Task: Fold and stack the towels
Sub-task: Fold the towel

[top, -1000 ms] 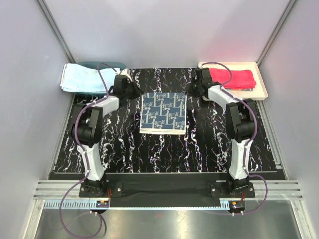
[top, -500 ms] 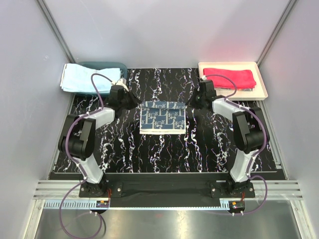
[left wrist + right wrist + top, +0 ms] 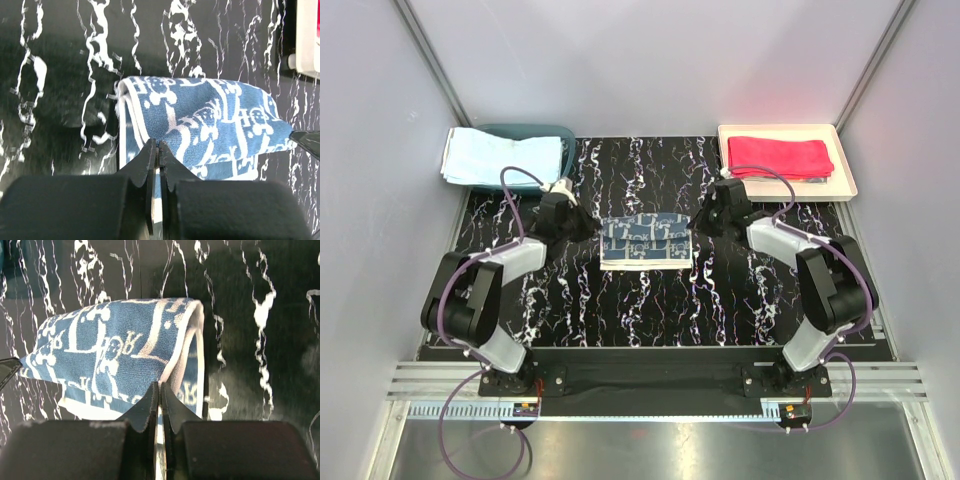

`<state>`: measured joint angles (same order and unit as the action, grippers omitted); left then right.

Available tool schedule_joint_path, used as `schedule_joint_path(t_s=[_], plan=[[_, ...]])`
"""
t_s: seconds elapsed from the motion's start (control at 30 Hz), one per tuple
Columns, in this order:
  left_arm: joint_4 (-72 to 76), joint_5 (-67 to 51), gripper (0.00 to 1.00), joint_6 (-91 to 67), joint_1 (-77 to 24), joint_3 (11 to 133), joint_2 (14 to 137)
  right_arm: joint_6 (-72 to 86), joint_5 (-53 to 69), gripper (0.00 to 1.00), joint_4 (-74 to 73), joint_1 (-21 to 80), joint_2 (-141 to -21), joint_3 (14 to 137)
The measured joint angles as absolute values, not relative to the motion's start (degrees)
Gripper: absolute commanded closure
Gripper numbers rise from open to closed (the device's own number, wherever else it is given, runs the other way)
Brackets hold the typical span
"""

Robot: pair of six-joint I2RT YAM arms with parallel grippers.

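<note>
A patterned blue towel (image 3: 645, 242) with pale marks lies mid-table, its far half lifted and rolled over toward the near edge. My left gripper (image 3: 582, 226) is shut on its far left corner; the left wrist view shows the cloth (image 3: 210, 135) pinched at the jaw tips (image 3: 158, 145). My right gripper (image 3: 704, 222) is shut on the far right corner, with the folded-over cloth (image 3: 110, 360) at its jaw tips (image 3: 160, 386). A light blue towel (image 3: 500, 157) lies at the back left. A red-pink towel (image 3: 780, 157) lies at the back right.
The light blue towel covers a teal basket (image 3: 525, 130) at the back left corner. The red-pink towel rests in a cream tray (image 3: 845, 170) at the back right. The table top (image 3: 650, 300) is black marble-patterned, with grey walls around.
Both grippers have pulled the towel's far edge toward the near side, so the towel has gone from flat to folded over on itself and looks about half as deep.
</note>
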<state>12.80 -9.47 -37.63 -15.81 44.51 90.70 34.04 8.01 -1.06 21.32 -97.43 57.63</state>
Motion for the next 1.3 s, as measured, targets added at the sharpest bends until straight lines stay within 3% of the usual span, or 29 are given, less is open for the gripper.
schedule_joint_path(t_s=[1.3], plan=[[13.4, -7.5, 0.96, -37.6, -19.2, 31.3, 80.3, 37.2, 3.7, 0.92, 1.6, 24.5, -90.5, 45.4]])
